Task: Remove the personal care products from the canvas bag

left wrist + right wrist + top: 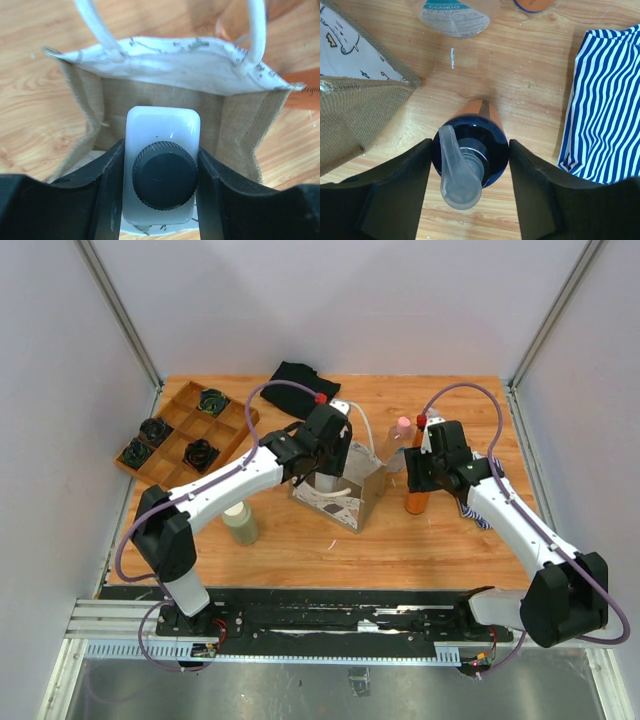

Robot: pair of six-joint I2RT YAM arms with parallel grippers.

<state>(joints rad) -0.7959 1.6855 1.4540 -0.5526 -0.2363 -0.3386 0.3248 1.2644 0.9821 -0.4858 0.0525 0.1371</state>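
On the near side of the wood table (300,560), olive-beige bottle with cream round cap (240,523): is standing upright, left of the bag and apart from it.
Orange-brown bottle with dark blue pump top (480,112): is standing on the table just right of the bag.
Right gripper (470,150): is opening its fingers at both sides of that bottle's blue collar.
Boxy beige canvas bag with white loop handles (165,65): is sitting open-mouthed mid-table, between the arms.
White flat-sided bottle with black ribbed cap (162,122): is held over the bag's open mouth.
Left gripper (161,165): is squeezing the white bottle from both sides.
Pale bottle with pink cap (400,438): is resting just beyond the bag's right corner.
Bottle count: five are showing, four on the table and one in the left gripper.
Blue-and-white striped cloth (605,100): one, lying right of the orange-brown bottle.
Divided wooden tray (182,420): one, far left, carrying four dark round items.
Black cloth (300,380): one, lying at the far edge.
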